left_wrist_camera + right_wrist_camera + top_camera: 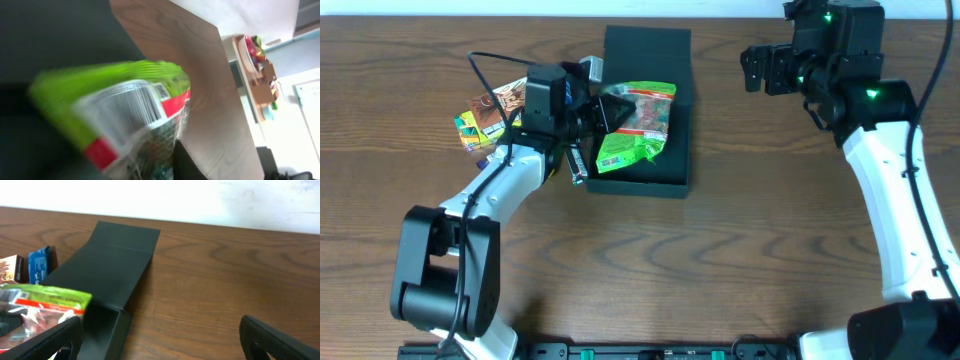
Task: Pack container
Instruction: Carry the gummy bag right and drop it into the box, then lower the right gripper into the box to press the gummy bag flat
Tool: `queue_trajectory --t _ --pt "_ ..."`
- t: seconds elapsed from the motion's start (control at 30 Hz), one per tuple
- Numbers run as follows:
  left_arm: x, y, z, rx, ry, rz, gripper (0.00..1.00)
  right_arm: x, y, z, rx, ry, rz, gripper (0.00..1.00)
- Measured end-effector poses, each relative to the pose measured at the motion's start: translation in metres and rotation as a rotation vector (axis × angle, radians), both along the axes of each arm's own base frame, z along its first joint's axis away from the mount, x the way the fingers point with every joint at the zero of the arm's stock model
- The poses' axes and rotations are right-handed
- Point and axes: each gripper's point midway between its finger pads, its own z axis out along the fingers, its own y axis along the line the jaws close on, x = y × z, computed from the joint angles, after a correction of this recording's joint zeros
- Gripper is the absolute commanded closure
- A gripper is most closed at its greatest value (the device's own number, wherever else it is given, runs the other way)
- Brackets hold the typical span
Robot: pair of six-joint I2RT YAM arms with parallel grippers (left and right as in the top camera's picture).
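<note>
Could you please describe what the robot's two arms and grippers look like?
The left arm and right arm have white shells between bulky black joints, with thin black cables alongside. The left gripper and right gripper are black; green lights glow near the right wrist.

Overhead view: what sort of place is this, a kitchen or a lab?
Likely a robotics lab bench, not a kitchen: white-and-black robot arms over a brown wood-grain table, a plain white wall behind, a dark teal-green square box and colourful snack packets.
</note>
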Motion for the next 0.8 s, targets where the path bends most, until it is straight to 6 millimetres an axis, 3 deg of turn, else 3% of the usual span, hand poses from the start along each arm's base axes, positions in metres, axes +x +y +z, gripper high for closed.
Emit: queue_trajectory --t 0.03,0.13,0.5,0.57,0.6,0.63,0.67,0.7,0.73,0.8 --pt "-0.001 0.000 -0.003 -0.001 0.009 -0.004 0.05 0.000 0.000 -0.001 -0.001 0.003 0.000 0.01" --pt "0.000 0.000 -0.003 -0.001 0.015 -0.004 0.05 -0.002 0.000 -0.002 -0.001 0.011 0.000 0.01" --pt "0.013 0.007 0.034 0.112 -0.034 -0.013 0.05 -0.014 -0.001 -0.015 -0.007 0.085 -0.001 0.04" --pt "0.017 0.017 0.040 0.174 -0.055 0.016 0.05 -0.015 -0.001 -0.017 -0.007 0.093 -0.001 0.13" --pt "0.018 0.022 0.043 0.202 -0.066 0.033 0.04 -0.016 -0.001 -0.017 -0.007 0.095 0.000 0.23" --pt "0.019 0.028 0.047 0.228 -0.079 0.050 0.00 -0.016 0.000 -0.017 -0.005 0.097 0.004 0.39" --pt "0.020 0.033 0.049 0.247 -0.091 0.063 0.10 -0.017 0.002 -0.018 -0.002 0.098 0.012 0.61" --pt "0.021 0.040 0.052 0.267 -0.096 0.084 0.27 -0.017 0.006 -0.019 0.009 0.101 0.024 0.82" --pt "0.021 0.046 0.054 0.284 -0.101 0.098 0.50 -0.018 0.010 -0.020 0.018 0.101 0.038 0.96" --pt "0.023 0.060 0.053 0.307 -0.091 0.129 0.93 -0.019 0.026 -0.022 0.043 0.100 0.087 0.99"
